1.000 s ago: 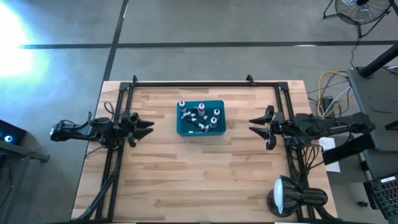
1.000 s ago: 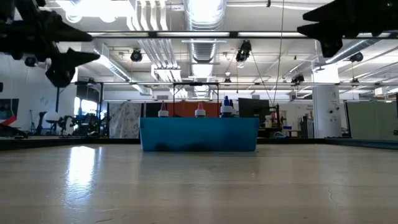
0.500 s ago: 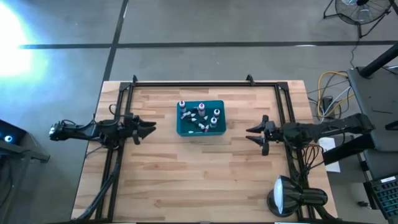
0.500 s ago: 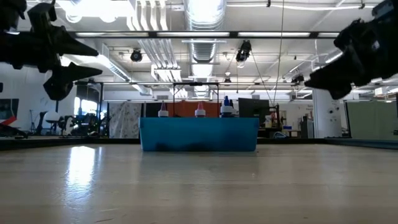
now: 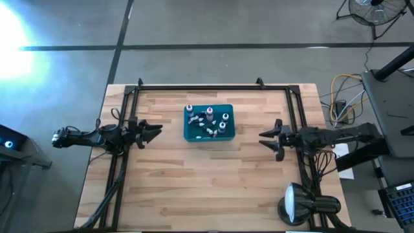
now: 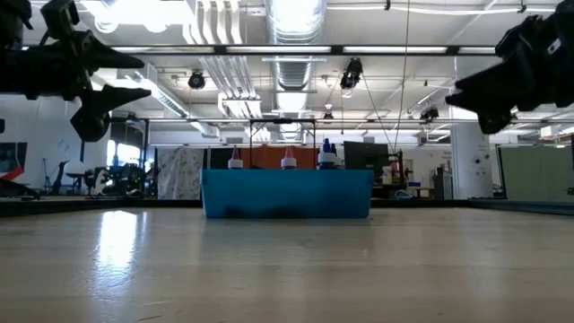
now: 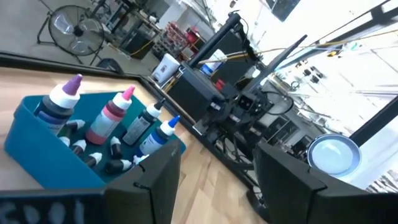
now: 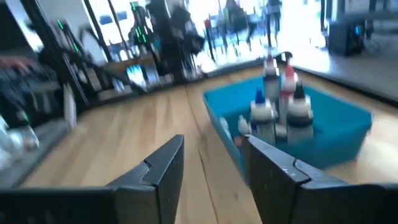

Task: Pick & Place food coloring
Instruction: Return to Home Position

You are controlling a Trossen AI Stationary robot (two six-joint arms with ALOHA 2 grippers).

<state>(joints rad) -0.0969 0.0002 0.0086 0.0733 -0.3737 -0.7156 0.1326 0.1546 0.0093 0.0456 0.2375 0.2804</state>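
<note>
The bin (image 6: 287, 196) is seen in plain teal. The food coloring bottles (image 7: 107, 121) are shown with whitish shoulders, with tips in purple, pink and blue, and with bodies in red, dark blue and near-black. The table (image 5: 194, 188) is patterned in pale wood planks with fine streaked grain, while the rails (image 5: 194, 87), the left gripper (image 5: 155, 131) and the right gripper (image 5: 262, 139) are rendered in black.

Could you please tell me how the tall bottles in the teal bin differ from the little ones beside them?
The tall bottles stand with necks above the teal bin rim; the little bottles lie tipped on its floor. The tall ones are clearly larger. Both kinds sit inside it. The left gripper and right gripper hang open, apart from it.
</note>
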